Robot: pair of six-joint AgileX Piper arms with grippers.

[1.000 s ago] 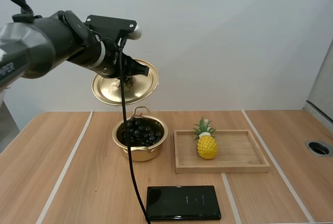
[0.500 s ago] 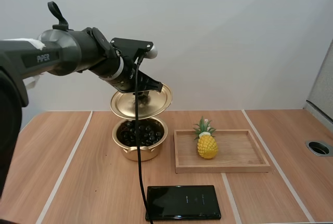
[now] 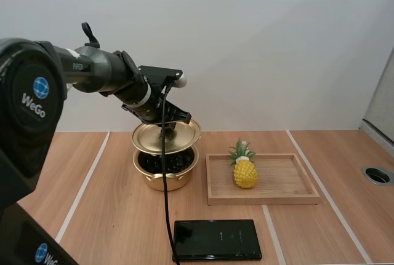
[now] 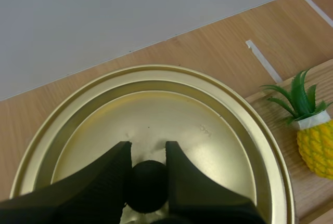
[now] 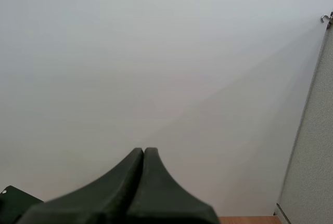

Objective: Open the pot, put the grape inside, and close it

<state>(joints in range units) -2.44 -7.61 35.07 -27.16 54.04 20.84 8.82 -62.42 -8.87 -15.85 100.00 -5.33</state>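
The gold pot (image 3: pixel 165 173) stands on the table with dark grapes (image 3: pixel 161 163) inside it. My left gripper (image 3: pixel 166 128) holds the gold lid (image 3: pixel 166 136) by its black knob (image 4: pixel 148 184), nearly level and just above the pot's rim. In the left wrist view the fingers (image 4: pixel 106 180) pinch the knob over the lid's (image 4: pixel 156 125) top. My right gripper (image 5: pixel 143 154) has its fingers pressed together, shut on nothing, facing a blank wall.
A wooden tray (image 3: pixel 283 185) right of the pot carries a yellow toy pineapple (image 3: pixel 244 168), also beside the lid (image 4: pixel 312 130) in the left wrist view. A black flat pack (image 3: pixel 217 239) lies near the front edge. A round hole (image 3: pixel 377 175) sits at the far right.
My left arm has carried the lid rightward and down, from tilted high above the pot's left side to nearly level just over the pot.
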